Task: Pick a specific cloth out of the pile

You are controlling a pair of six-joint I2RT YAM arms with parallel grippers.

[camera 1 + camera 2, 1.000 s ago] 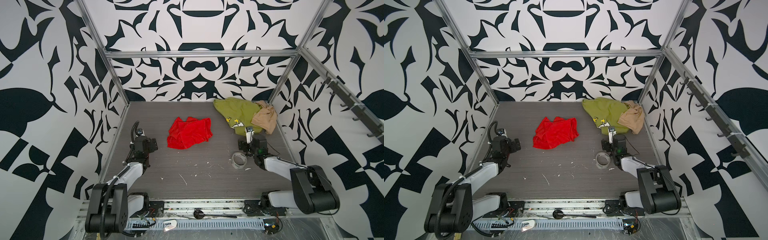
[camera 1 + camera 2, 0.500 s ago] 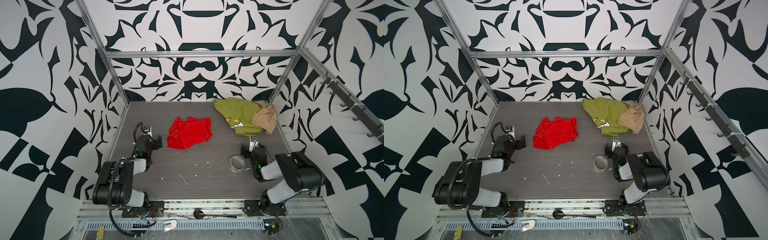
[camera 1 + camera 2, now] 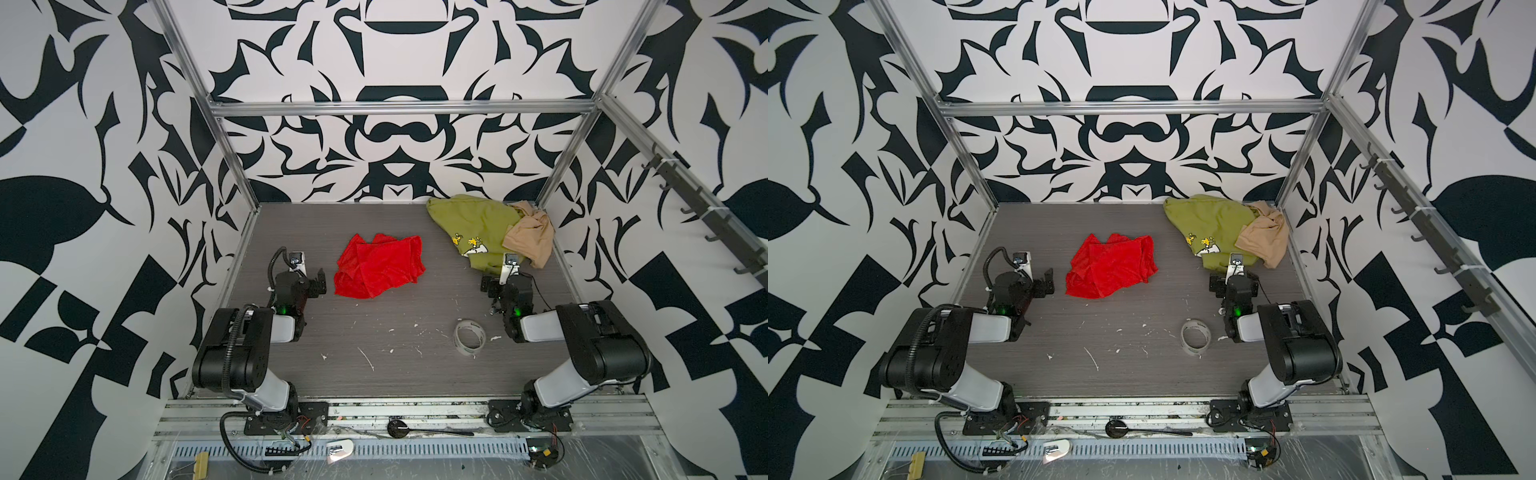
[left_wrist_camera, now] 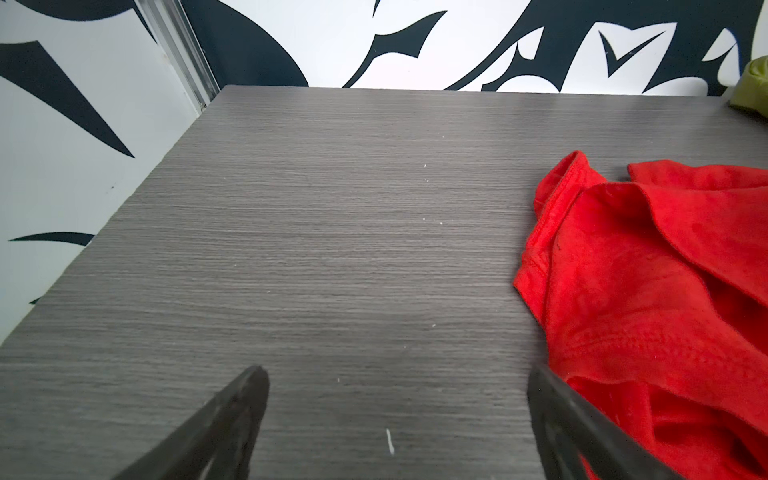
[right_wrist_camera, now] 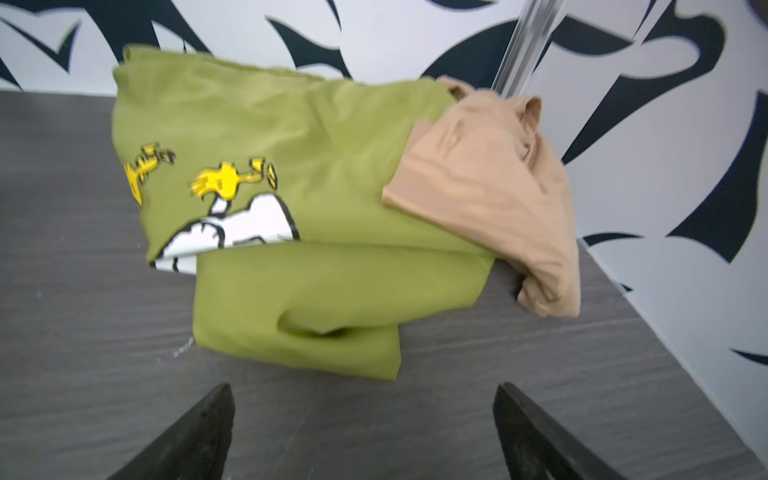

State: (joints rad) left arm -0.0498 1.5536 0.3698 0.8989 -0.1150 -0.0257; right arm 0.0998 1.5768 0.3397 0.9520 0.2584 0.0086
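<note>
The red cloth (image 3: 380,266) (image 3: 1113,266) lies crumpled by itself on the grey table, left of centre, apart from the pile. The pile sits in the far right corner: an olive-green shirt (image 3: 478,224) (image 5: 291,208) with yellow birds, and a beige garment (image 3: 532,232) (image 5: 490,187) draped over its right side. My left gripper (image 3: 311,277) (image 4: 397,370) stands open just left of the cloth (image 4: 644,291), holding nothing. My right gripper (image 3: 500,279) (image 5: 363,388) is open and empty over bare table, just short of the shirt's near fold.
A roll of clear tape (image 3: 469,336) (image 3: 1195,336) lies near the right arm, with small white scraps (image 3: 368,359) scattered on the front half of the table. Patterned walls and aluminium posts (image 3: 565,153) close in three sides. A hook rail (image 3: 702,208) runs along the right wall.
Both arms have folded up, their elbows rising near the front edge, while the grippers stay near the same spots. The cloth and the pile have not moved.
</note>
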